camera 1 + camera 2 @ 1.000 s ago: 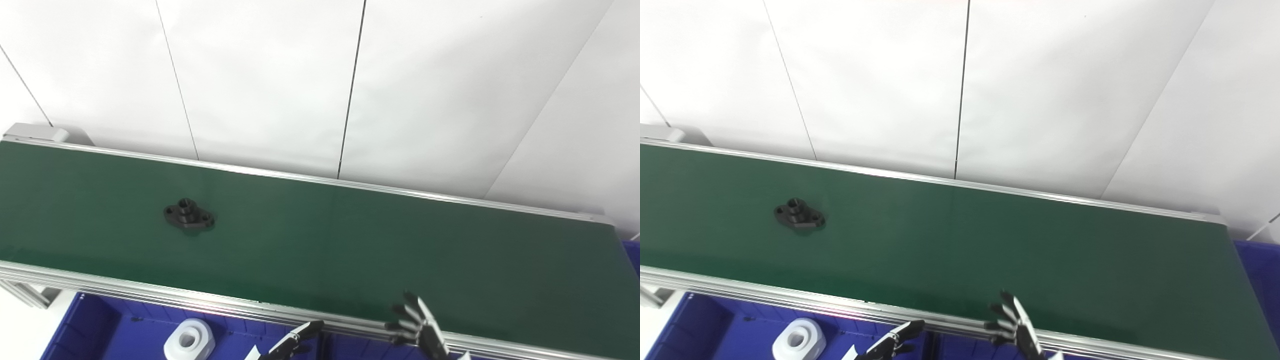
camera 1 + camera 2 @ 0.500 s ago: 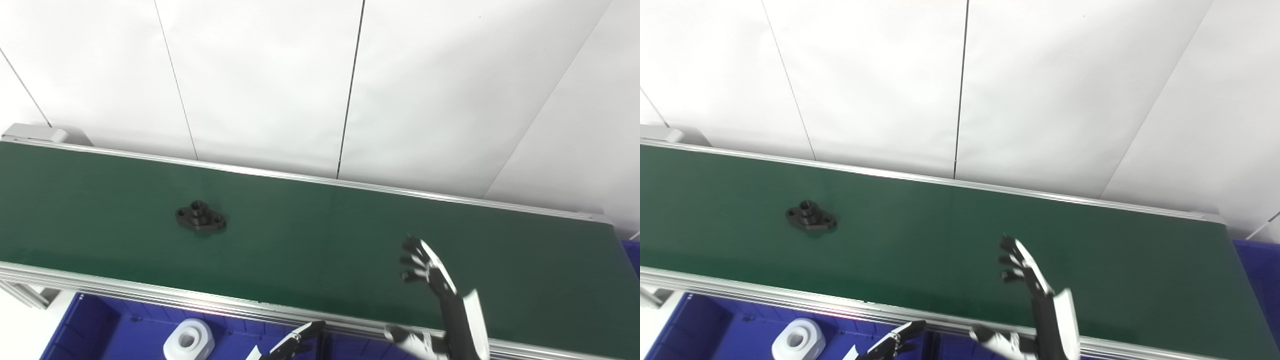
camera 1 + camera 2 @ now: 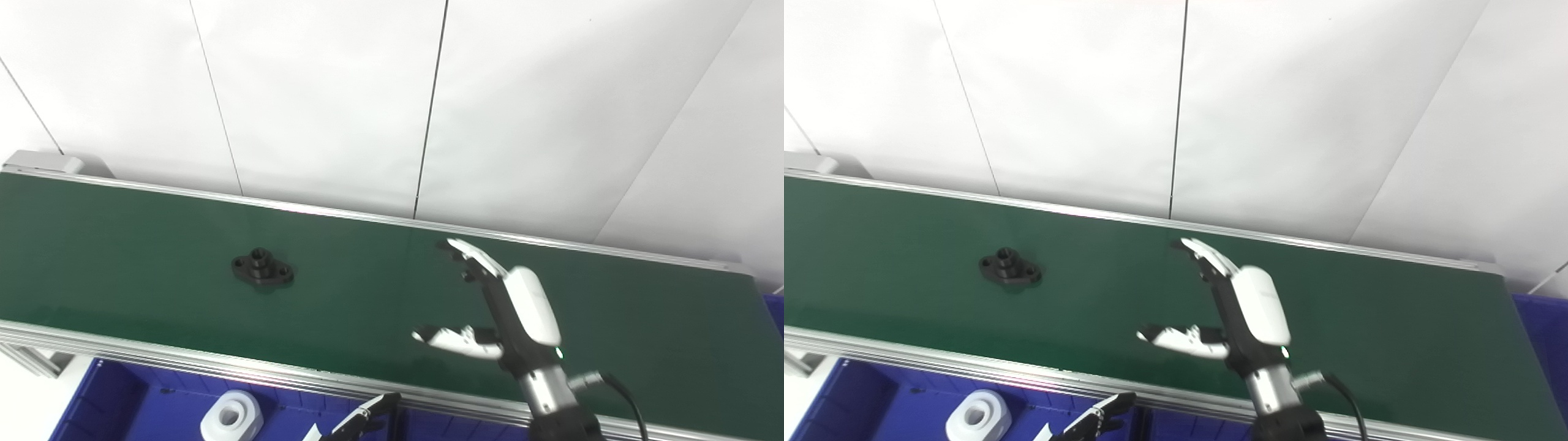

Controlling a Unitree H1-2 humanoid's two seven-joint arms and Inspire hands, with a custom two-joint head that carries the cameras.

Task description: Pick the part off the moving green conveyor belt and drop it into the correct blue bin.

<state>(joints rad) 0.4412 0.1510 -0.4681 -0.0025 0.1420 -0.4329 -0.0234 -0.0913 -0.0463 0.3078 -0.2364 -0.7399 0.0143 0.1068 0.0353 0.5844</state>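
Note:
A black flanged part (image 3: 262, 271) lies on the green conveyor belt (image 3: 153, 245), left of centre; it also shows in the right eye view (image 3: 1010, 272). My right hand (image 3: 496, 306) is raised over the belt to the right of the part, well apart from it, open with fingers spread and thumb pointing left, holding nothing. My left hand (image 3: 361, 420) shows only as fingertips at the bottom edge, below the belt's near rail; its state is unclear.
A blue bin (image 3: 153, 404) sits below the belt's near rail at lower left, holding a white ring-shaped part (image 3: 231, 416). Another blue bin's corner (image 3: 1540, 331) shows at the right end. White wall panels stand behind the belt.
The black part has travelled right along the belt. My right hand has risen from the bottom edge up and over the belt, fingers spread. The left hand has stayed put.

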